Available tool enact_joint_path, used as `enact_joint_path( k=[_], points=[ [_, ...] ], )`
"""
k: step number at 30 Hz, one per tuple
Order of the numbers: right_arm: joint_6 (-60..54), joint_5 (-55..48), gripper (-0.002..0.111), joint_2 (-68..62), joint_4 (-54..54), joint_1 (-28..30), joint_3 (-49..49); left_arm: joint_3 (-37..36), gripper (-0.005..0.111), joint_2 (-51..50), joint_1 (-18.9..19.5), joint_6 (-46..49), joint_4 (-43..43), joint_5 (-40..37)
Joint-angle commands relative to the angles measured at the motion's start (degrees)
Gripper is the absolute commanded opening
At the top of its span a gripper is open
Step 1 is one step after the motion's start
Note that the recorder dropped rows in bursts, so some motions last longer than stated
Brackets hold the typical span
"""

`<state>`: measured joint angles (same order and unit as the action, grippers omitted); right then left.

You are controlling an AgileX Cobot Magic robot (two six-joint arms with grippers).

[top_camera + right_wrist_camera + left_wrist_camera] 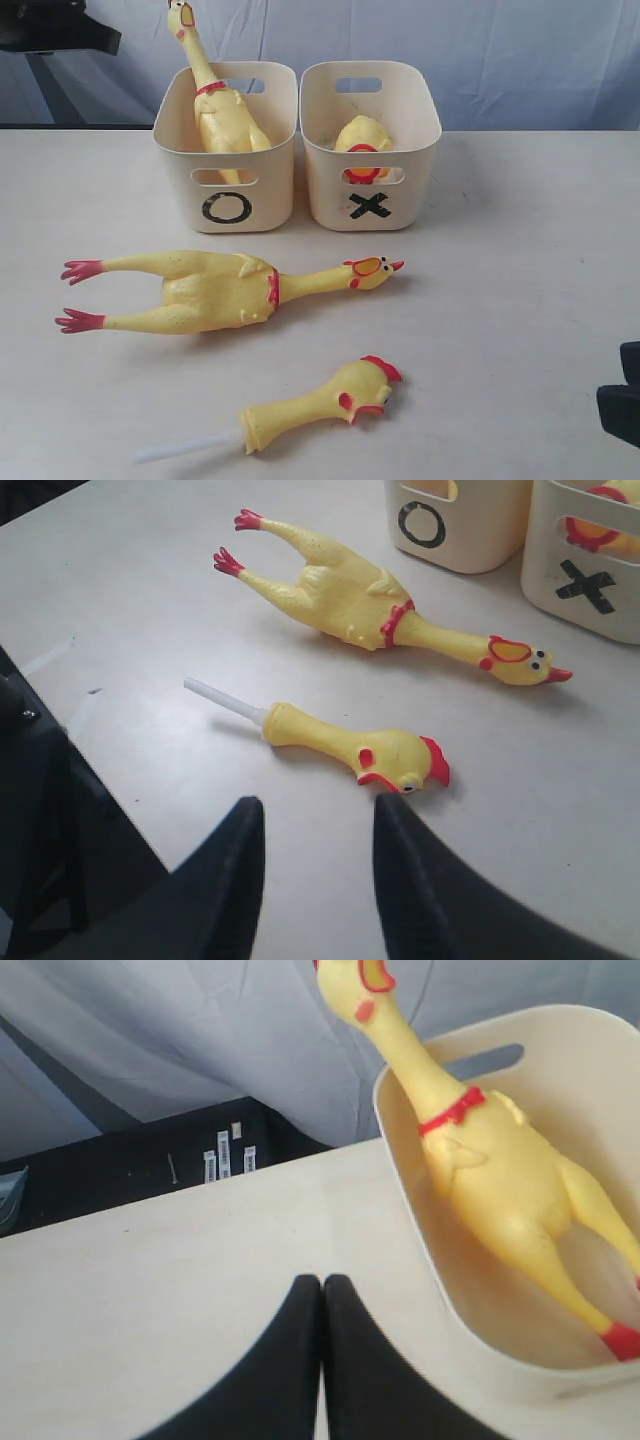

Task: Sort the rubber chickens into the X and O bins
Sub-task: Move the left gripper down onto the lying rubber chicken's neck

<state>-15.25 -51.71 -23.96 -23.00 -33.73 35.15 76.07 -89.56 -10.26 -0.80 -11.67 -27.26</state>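
A black O (227,208) is showing on the front of the left tub (176,190), a black X (370,207) on the right tub (420,185), upper centre of the frame.

Table (520,300): I see a pale, matte top with 4 things resting directly on it.
O bin (270,195): cream tub standing upright at the far side, on the left of the pair.
X bin (415,190): matching tub just beside it on the right; I can't tell whether the walls touch.
Whole chicken (215,290): lying flat in front of both tubs, red feet left, beak right.
Head-and-neck (320,400): nearest my exterior camera, white stick pointing left, apart from the longer toy.
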Motion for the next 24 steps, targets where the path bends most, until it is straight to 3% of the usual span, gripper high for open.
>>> enact_joint_path(
  k=[1,5,9,16,24],
  points=[
    [-0.12,0.38,0.035,0.37,0.09,-0.06,-0.31,-4.72,0.0,5.92,-1.15,17.82,14.16,-3.15],
    [-0.12,0.38,0.035,0.37,0.09,-0.06,-0.31,-8.15,0.0,8.24,-5.14,32.86,25.1,-4.05],
    [-0.12,0.38,0.035,0.37,0.09,-0.06,-0.31,-10.05,0.0,6.98,-12.73,43.13,28.37,-9.03],
    [-0.12,0.38,0.035,0.37,0.09,-0.06,-0.31,-10.33,0.0,1.14,-23.27,47.77,28.37,-6.12],
    [-0.12,0.38,0.035,0.37,0.09,-0.06,-0.31,-10.33,0.003,-6.17,-27.74,53.73,28.78,-5.28]
  ],
)
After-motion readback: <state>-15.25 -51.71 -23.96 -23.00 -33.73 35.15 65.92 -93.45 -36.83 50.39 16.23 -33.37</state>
